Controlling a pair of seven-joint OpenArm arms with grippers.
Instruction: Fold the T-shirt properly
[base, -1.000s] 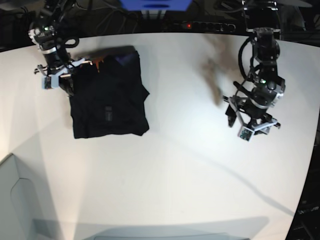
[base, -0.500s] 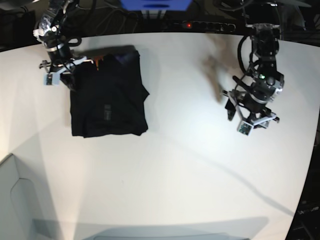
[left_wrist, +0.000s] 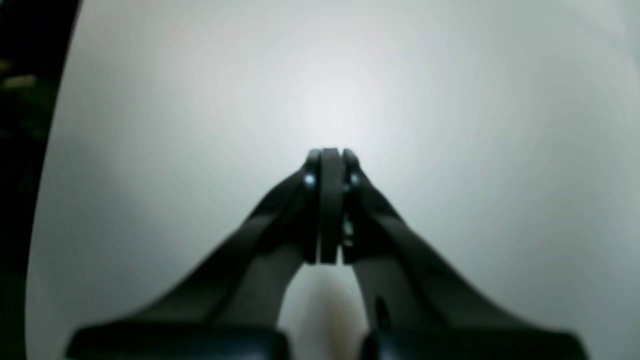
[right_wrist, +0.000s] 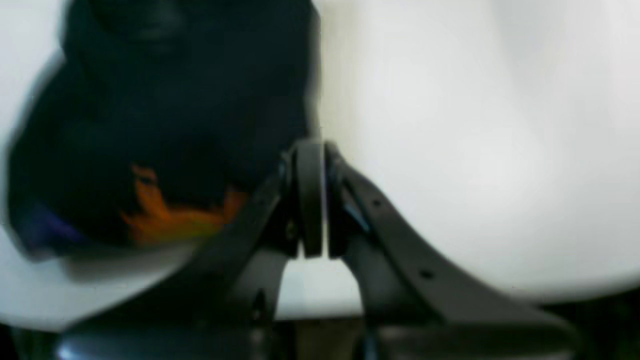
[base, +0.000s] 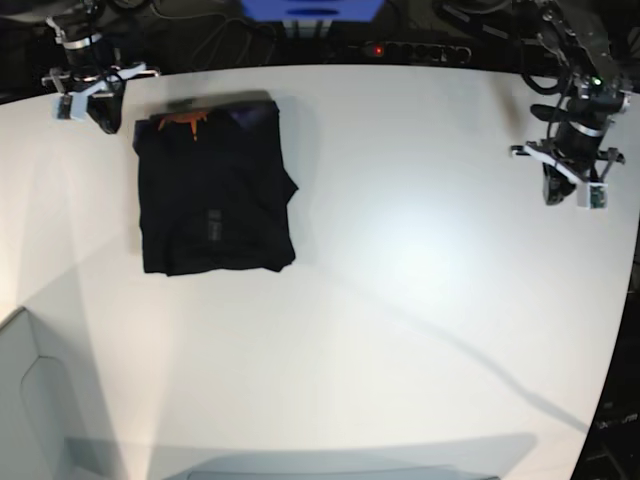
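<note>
1. Both arms have drawn away from the middle of the table (base: 400, 300) since the earlier base frames: the right gripper (base: 105, 115) has left the T-shirt's (base: 215, 190) upper corner for that view's upper left, and the left gripper (base: 570, 190) has shifted toward its upper right.
2. As for the T-shirt, it lies where it lay half a second ago, a compact, roughly rectangular black bundle on the table, in the upper-left part of the base view.
3. Its right-hand edge in that view sticks out in a small point, and its lower edge runs slightly uneven.
4. Orange print (base: 185, 122) shows near the bundle's upper left, a purple patch (base: 250, 115) near its upper right, and a faint grey mark (base: 214, 225) lower down.
5. The right gripper is closed, its fingers brought together with nothing gripped; it hangs apart from the cloth, just off the upper-left corner in the base view.
6. The left gripper is closed too, holding nothing, above bare white tabletop and well apart from the T-shirt.
7. Beyond the table's far edge, a blue object (base: 312, 10) and a small red light (base: 378, 50) are visible.
</note>
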